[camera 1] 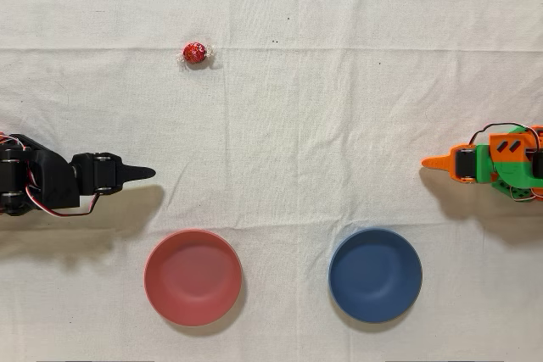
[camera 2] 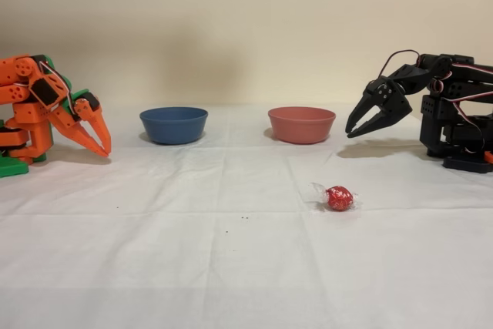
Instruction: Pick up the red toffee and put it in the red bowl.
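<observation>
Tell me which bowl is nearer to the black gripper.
The red bowl. It lies near the gripper, while the blue bowl sits farther along, towards the idle orange arm.

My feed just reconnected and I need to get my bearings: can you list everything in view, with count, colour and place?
red toffee: one, shiny red foil with clear twisted ends, lying on the cloth, apart from both bowls and from the gripper.
red bowl: one, salmon red, empty, left of the blue bowl in the overhead view.
blue bowl: one, dark blue, empty, beside the red bowl, apart from it.
tablecloth: one, off-white, creased, covering the table.
orange arm: one, orange and green, idle at the right edge in the overhead view.
black arm: one, black, at the right in the fixed view.
gripper: one, black, jaws shut, empty, above the cloth near the red bowl.
</observation>
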You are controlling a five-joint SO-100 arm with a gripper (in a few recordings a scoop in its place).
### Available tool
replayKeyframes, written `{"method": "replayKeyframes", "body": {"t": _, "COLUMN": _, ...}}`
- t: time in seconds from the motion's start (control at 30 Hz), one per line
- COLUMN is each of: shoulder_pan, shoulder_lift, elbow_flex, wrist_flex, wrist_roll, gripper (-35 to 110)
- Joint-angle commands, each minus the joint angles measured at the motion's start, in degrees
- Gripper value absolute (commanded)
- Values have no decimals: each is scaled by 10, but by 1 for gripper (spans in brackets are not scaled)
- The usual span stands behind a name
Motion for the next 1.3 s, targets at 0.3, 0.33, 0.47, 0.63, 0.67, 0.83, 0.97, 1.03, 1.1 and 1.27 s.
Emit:
{"method": "replayKeyframes", "body": {"t": 0.3, "shoulder_pan": 1, "shoulder_lift": 8, "elbow_flex": 12, "wrist_flex": 9, "wrist_roll": -7, "gripper": 1}}
{"method": "replayKeyframes", "body": {"t": 0.33, "shoulder_pan": 1, "shoulder_lift": 8, "elbow_flex": 12, "wrist_flex": 9, "wrist_roll": -7, "gripper": 1}}
{"method": "replayKeyframes", "body": {"t": 0.47, "shoulder_pan": 1, "shoulder_lift": 8, "elbow_flex": 12, "wrist_flex": 9, "wrist_roll": -7, "gripper": 1}}
{"method": "replayKeyframes", "body": {"t": 0.63, "shoulder_pan": 1, "shoulder_lift": 8, "elbow_flex": 12, "wrist_flex": 9, "wrist_roll": -7, "gripper": 1}}
{"method": "replayKeyframes", "body": {"t": 0.67, "shoulder_pan": 1, "shoulder_lift": 8, "elbow_flex": 12, "wrist_flex": 9, "wrist_roll": -7, "gripper": 1}}
{"method": "replayKeyframes", "body": {"t": 0.83, "shoulder_pan": 1, "shoulder_lift": 8, "elbow_flex": 12, "wrist_flex": 9, "wrist_roll": -7, "gripper": 1}}
{"method": "replayKeyframes", "body": {"t": 0.97, "shoulder_pan": 1, "shoulder_lift": 8, "elbow_flex": 12, "wrist_flex": 9, "wrist_roll": -10, "gripper": 1}}
{"method": "replayKeyframes", "body": {"t": 1.03, "shoulder_pan": 1, "shoulder_lift": 8, "elbow_flex": 12, "wrist_flex": 9, "wrist_roll": -3, "gripper": 1}}
{"method": "replayKeyframes", "body": {"t": 1.1, "shoulder_pan": 1, "shoulder_lift": 8, "elbow_flex": 12, "wrist_flex": 8, "wrist_roll": 28, "gripper": 1}}
{"method": "replayKeyframes", "body": {"t": 1.27, "shoulder_pan": 1, "shoulder_lift": 8, "elbow_flex": 12, "wrist_flex": -11, "wrist_roll": 3, "gripper": 0}}
